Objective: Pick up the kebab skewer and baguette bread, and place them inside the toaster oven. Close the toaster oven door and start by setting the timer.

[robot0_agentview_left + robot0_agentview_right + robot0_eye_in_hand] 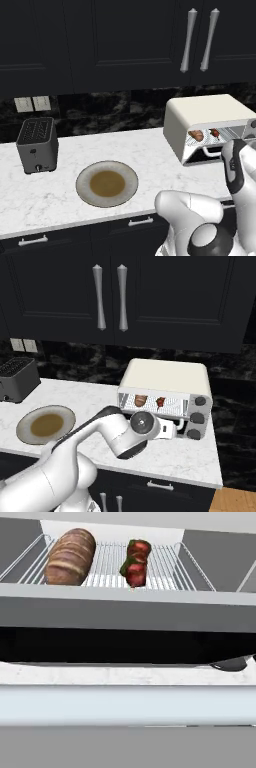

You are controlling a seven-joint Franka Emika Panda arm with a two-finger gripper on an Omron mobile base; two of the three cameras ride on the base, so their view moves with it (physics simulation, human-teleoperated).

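The cream toaster oven stands on the counter with its door dropped open. On the wire rack inside, the golden-brown baguette bread lies to the left. The kebab skewer, with red and dark chunks, lies to its right. My gripper hangs low just in front of the oven's opening, at the level of the lowered door. Its dark fingers look spread and hold nothing. A pale wide bar crosses the hand view close below the rack.
An empty round plate sits on the white marble counter to the left. A dark grey slot toaster stands at the far left. Dark knobs line the oven's right side. Black cabinets hang overhead.
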